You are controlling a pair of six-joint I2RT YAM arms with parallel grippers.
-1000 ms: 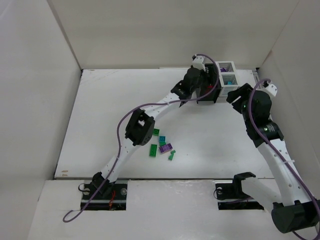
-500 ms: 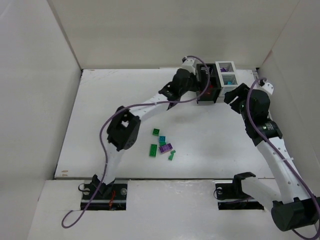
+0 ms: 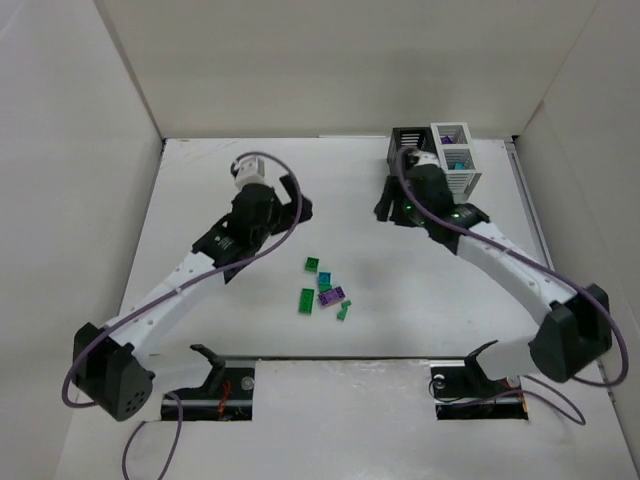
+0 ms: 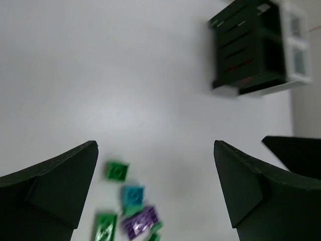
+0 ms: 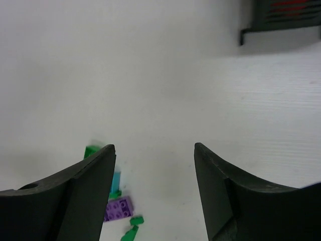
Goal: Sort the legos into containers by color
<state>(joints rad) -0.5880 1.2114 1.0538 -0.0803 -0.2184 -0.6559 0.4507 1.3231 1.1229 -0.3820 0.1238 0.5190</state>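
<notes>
Open and holding nothing, my left jaws and right jaws both hang over the desk (image 3: 200, 170). From above, the left arm (image 3: 180, 285) carries its jaws over the middle of the desk. The right arm (image 3: 500, 260) carries its own just in front of the containers (image 3: 455, 165). The black bin (image 3: 408, 140) is the one nearest my right jaws, and the white bin (image 3: 458, 172) is joined on its far side, with something teal showing inside. The legos (image 3: 331, 296) lie loose in a small cluster, below and between the two pairs of jaws, touched by neither.

At my left wrist, the two dark fingers (image 4: 50, 186) stand well apart. In the gap between them, low and toward the left finger, lie a green brick (image 4: 117, 170), a teal brick (image 4: 133, 195), a second green brick (image 4: 106, 226) and a purple brick (image 4: 142, 222). The black bin (image 4: 246, 50) and white bin (image 4: 296, 45) sit far ahead, beyond the right finger.

At my right wrist, the fingers (image 5: 241, 196) are spread less wide. Beside the left finger I see a blurred green brick (image 5: 92, 150), the teal brick (image 5: 116, 181), the purple brick (image 5: 118, 209) and a small green piece (image 5: 133, 228). Ahead and right of these jaws is the black bin (image 5: 286, 17), with red showing through its slats.
</notes>
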